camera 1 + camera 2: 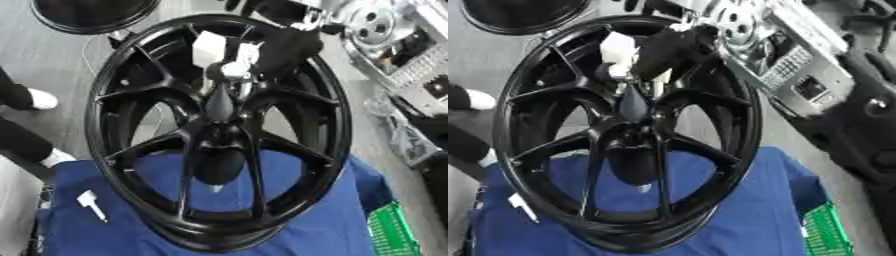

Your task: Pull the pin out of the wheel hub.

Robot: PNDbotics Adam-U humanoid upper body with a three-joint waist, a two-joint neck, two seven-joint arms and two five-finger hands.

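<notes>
**Reaching over the spokes for the pin**

Lying flat on a blue cloth (350,220), the black wheel (105,125) faces the camera, giving access to the hub (219,132) at centre. Coming in from the far right, the right hand (289,47) sits just above the hub. Fingers: cannot tell. Near it, a silver-and-white piece (234,69), possibly the pin. On the cloth at near left, a small white piece (90,202). Left hand absent.
</notes>
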